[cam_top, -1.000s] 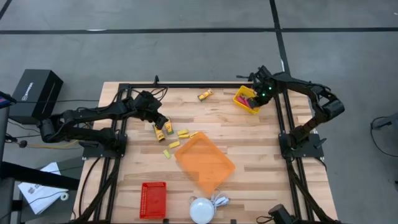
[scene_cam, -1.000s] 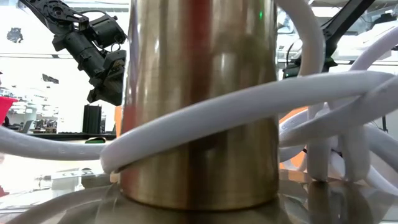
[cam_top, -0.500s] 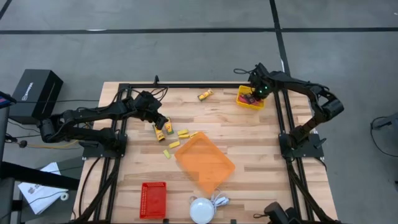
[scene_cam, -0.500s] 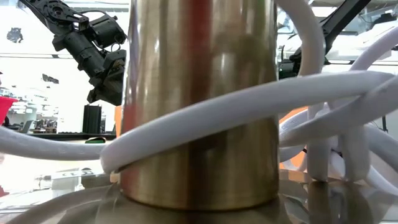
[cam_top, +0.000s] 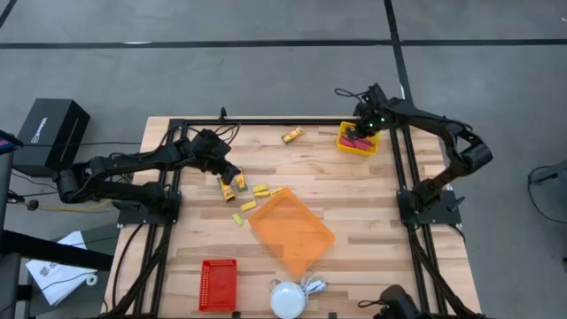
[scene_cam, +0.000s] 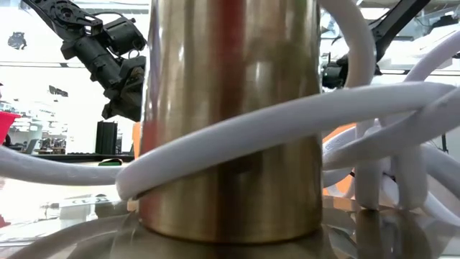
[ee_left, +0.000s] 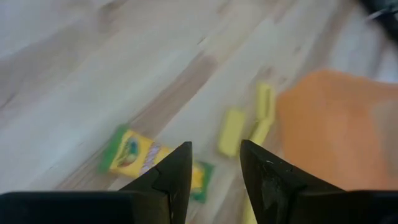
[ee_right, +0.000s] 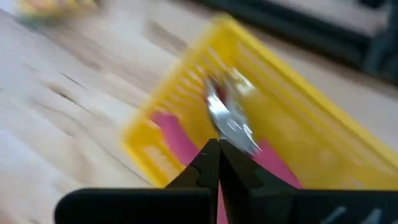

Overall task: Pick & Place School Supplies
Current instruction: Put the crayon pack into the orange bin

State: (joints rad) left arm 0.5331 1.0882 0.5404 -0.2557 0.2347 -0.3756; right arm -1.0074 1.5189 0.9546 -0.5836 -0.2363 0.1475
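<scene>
Two pink-handled scissors (cam_top: 356, 142) already in yellow bin (cam_top: 358, 149) at 1 o'clock w/ right gripper (cam_top: 364, 127) pressed together above it, left gripper (cam_top: 227, 172) spread over crayon packs (cam_top: 233, 184) at 10, plus small yellow blocks (cam_top: 260, 190) & another pack (cam_top: 292, 136) at 12 left to do imo.

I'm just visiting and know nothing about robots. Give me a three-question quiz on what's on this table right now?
1. True or false: the yellow bin holds pink-handled scissors.
2. Which gripper hovers over the crayon packets? A) left gripper B) right gripper
3. Fill in: the big tray in the middle of the table is coloured ____.

Key: 1 true; 2 A; 3 orange.
</scene>
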